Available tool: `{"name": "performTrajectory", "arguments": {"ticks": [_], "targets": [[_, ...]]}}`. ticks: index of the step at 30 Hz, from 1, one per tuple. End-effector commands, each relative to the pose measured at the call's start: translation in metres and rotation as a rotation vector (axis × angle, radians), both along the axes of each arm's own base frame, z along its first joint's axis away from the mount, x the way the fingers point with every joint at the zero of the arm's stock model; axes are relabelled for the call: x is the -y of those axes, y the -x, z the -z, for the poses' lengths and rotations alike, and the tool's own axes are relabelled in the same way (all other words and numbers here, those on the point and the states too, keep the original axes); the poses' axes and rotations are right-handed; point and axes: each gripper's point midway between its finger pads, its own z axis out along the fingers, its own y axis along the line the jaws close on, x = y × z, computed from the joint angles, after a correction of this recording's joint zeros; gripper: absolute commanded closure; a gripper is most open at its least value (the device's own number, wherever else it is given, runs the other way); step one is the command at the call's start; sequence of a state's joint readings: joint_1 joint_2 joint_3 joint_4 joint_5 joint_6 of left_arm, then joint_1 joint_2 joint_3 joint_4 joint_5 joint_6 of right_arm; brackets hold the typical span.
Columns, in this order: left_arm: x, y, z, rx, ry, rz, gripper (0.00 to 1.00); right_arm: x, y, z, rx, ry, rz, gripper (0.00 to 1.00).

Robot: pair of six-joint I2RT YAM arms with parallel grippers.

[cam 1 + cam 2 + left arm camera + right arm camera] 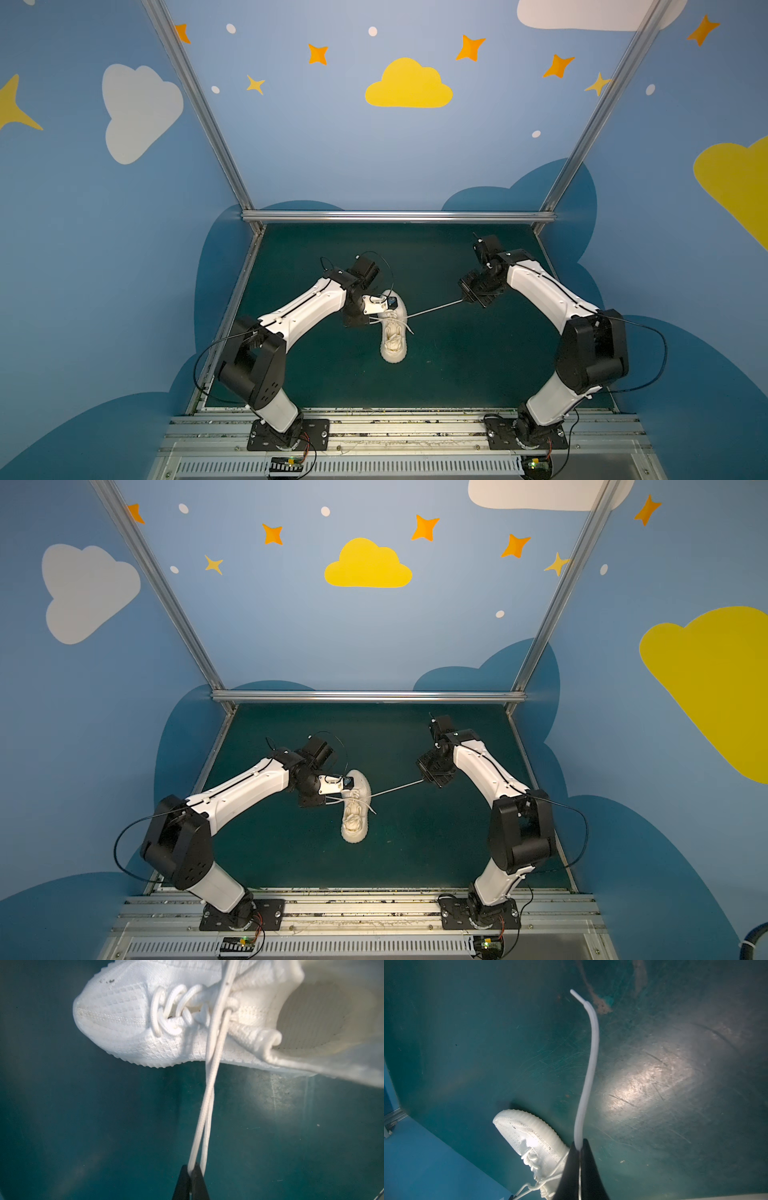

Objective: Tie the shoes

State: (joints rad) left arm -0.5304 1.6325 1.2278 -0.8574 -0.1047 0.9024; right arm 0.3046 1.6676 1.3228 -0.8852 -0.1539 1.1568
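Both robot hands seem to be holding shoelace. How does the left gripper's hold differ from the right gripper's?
The left gripper pinches two strands side by side; the right gripper pinches a single strand, its tipped end poking out beyond. The left gripper sits close beside the sneaker; the right gripper is well away, that strand stretched straight. Both are shut on the sneaker's white laces.

From above, my left wrist (376, 305) covers part of the toe end of the shoe (393, 336) and the spot where that arm pinches the lace (434, 309), and the crossing over the tongue is too small to read as a knot. In my left wrist view the heel runs off the edge, the collar is blurred, and only the tips of my left gripper (192, 1168) show. In my right wrist view my right gripper (579, 1144) hides part of the shoe.
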Motion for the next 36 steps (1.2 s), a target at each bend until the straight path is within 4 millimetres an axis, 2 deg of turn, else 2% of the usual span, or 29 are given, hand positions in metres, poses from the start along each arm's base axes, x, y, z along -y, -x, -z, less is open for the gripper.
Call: {"name": "performTrajectory", "arguments": {"ticks": [1, 5, 9, 11, 13, 16, 20, 23, 25, 27, 30, 34, 36], "targets": [[-0.006, 0.003, -0.005, -0.023, -0.023, -0.022, 0.97, 0.025, 0.004, 0.004, -0.008, 0.064, 0.033, 1.00], [0.005, -0.003, -0.040, 0.027, 0.031, -0.049, 0.97, 0.033, -0.001, -0.005, 0.014, 0.099, 0.003, 1.00], [0.050, -0.002, -0.084, 0.133, 0.205, 0.011, 0.97, 0.017, -0.013, -0.007, 0.054, 0.019, -0.056, 1.00], [0.067, -0.003, -0.096, 0.209, 0.257, 0.018, 0.97, 0.009, -0.014, -0.003, 0.039, 0.000, -0.077, 1.00], [0.073, -0.006, -0.095, 0.269, 0.273, 0.007, 0.97, 0.005, -0.014, 0.001, 0.031, -0.016, -0.070, 1.00], [0.059, 0.003, -0.075, 0.212, 0.196, -0.041, 0.97, 0.002, -0.014, 0.005, 0.028, -0.040, -0.057, 1.00], [0.038, 0.028, -0.046, 0.073, 0.095, -0.078, 0.96, -0.002, -0.014, 0.008, 0.011, -0.044, -0.077, 1.00], [0.044, 0.046, -0.038, -0.013, 0.175, -0.112, 0.87, -0.004, -0.012, 0.012, 0.005, -0.053, -0.081, 1.00], [0.053, 0.051, -0.039, -0.051, 0.247, -0.151, 0.66, -0.007, -0.010, 0.015, -0.001, -0.060, -0.086, 1.00], [0.060, 0.056, -0.043, -0.102, 0.321, -0.193, 0.56, -0.010, -0.010, 0.018, -0.008, -0.068, -0.095, 1.00], [0.058, 0.049, -0.049, -0.128, 0.416, -0.297, 0.39, -0.013, -0.009, 0.021, -0.015, -0.069, -0.113, 1.00], [0.061, 0.029, -0.069, -0.141, 0.591, -0.385, 0.36, -0.014, -0.010, 0.022, -0.012, -0.071, -0.120, 1.00], [0.066, 0.022, -0.071, -0.127, 0.602, -0.345, 0.41, -0.016, -0.011, 0.022, -0.013, -0.078, -0.124, 1.00]]}}
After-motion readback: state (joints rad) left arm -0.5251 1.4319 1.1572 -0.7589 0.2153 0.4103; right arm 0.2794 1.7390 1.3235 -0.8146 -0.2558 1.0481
